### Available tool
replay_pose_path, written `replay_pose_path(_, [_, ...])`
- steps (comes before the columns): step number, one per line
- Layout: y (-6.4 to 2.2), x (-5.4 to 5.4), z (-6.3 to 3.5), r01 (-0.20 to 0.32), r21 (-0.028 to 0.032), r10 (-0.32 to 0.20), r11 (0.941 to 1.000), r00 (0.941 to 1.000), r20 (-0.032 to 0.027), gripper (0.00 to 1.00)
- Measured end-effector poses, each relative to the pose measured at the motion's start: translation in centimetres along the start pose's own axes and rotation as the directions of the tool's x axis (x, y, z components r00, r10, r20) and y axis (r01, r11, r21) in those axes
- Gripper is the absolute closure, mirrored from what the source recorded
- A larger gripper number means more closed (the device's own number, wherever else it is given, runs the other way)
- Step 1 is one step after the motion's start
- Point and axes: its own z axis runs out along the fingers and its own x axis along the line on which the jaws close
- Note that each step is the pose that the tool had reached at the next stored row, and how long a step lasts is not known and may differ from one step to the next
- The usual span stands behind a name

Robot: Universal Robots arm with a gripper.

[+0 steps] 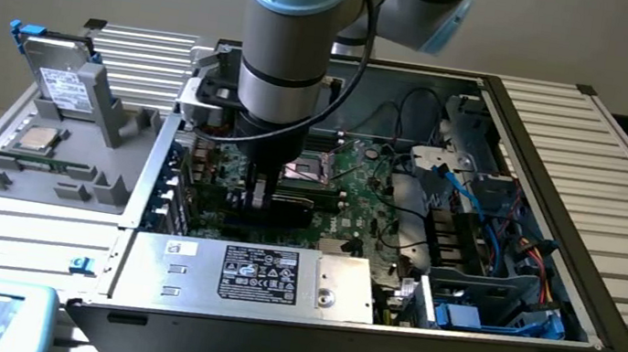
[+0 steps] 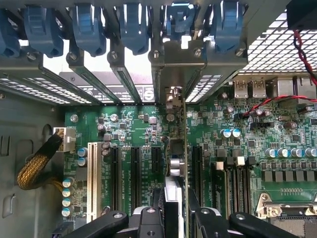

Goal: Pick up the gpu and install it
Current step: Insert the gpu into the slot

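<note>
The gpu [image 2: 178, 163] is a thin card seen edge-on. It stands upright over the green motherboard [image 2: 129, 129], in line with the black expansion slots [image 2: 134, 173]. Its silver end bracket [image 2: 173, 69] reaches up to the case's rear slot openings. My gripper [image 2: 176, 220] is shut on the card's near end, one black finger [image 2: 148, 218] on each side. In the exterior view the gripper [image 1: 256, 196] is down inside the open computer case [image 1: 590, 316], with the dark card [image 1: 279, 208] under it. Whether the card sits fully in a slot I cannot tell.
Blue retention clips [image 2: 133, 25] line the rear bracket bays. A yellow braided cable [image 2: 34, 168] lies beside the board. The power supply [image 1: 263, 275] lies along part of the case's near edge. Blue cables [image 1: 506, 212] crowd the exterior view's right. A grey holder [image 1: 71, 151] outside carries a drive [image 1: 62, 85].
</note>
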Motion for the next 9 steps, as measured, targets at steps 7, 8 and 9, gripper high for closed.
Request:
replay_pose_path(7, [0.05, 0.01, 0.03, 0.009, -0.0002, -0.009, 1.0000, 1.0000, -0.0009, 0.71])
replay_pose_path(8, [0.05, 0.01, 0.03, 0.010, -0.0003, -0.010, 1.0000, 1.0000, -0.0011, 0.71])
replay_pose_path(9, [0.05, 0.01, 0.04, 0.010, -0.0003, -0.010, 0.9999, 0.9999, -0.0012, 0.71])
